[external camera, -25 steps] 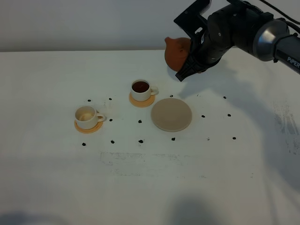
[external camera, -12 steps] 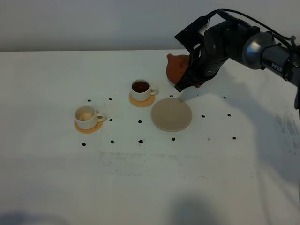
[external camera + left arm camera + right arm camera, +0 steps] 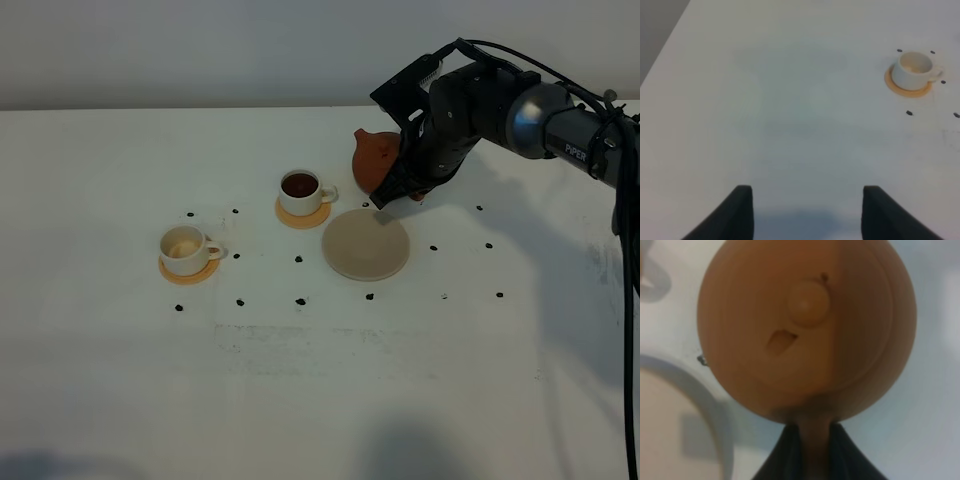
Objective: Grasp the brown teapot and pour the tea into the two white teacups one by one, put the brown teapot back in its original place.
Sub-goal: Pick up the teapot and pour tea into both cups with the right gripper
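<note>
The brown teapot point(image 3: 372, 160) hung just beyond the far edge of the beige disc point(image 3: 366, 246), its straight handle pinched between the closed jaws of the right gripper point(image 3: 811, 442). To its left stood a teacup of dark tea point(image 3: 301, 188). A pale teacup point(image 3: 184, 248) stood farther out. The left gripper point(image 3: 807, 212) hovered over the table point(image 3: 790, 100), jaws wide.

brown teapot point(image 3: 372, 160): you have one.
white teacups point(image 3: 300, 190) point(image 3: 184, 249): you have two.
orange-tan coasters point(image 3: 303, 223) point(image 3: 189, 273): you have two.
beige disc point(image 3: 366, 245): you have one.
robot arm point(image 3: 480, 100) in the high view: you see one.
</note>
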You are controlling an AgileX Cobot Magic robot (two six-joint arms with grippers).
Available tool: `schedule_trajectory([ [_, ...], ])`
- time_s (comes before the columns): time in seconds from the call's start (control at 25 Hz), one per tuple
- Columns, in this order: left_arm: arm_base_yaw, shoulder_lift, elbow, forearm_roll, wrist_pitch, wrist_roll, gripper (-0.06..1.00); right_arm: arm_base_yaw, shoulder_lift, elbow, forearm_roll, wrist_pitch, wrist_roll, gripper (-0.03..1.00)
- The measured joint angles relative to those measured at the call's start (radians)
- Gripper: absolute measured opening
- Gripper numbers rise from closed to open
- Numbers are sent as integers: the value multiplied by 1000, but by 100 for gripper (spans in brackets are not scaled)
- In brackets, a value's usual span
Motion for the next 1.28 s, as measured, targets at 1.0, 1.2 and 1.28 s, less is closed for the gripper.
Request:
schedule_trajectory([
  [1.0, 0, 0, 0, 0, 0, 0, 50, 260, -222, 0, -151, 160, 2, 9],
  [1.2, 0, 0, 0, 0, 0, 0, 50, 326, -222, 0, -194, 174, 19, 9],
  [1.28, 0, 0, 0, 0, 0, 0, 50, 352, -222, 0, -227, 182, 39, 9],
])
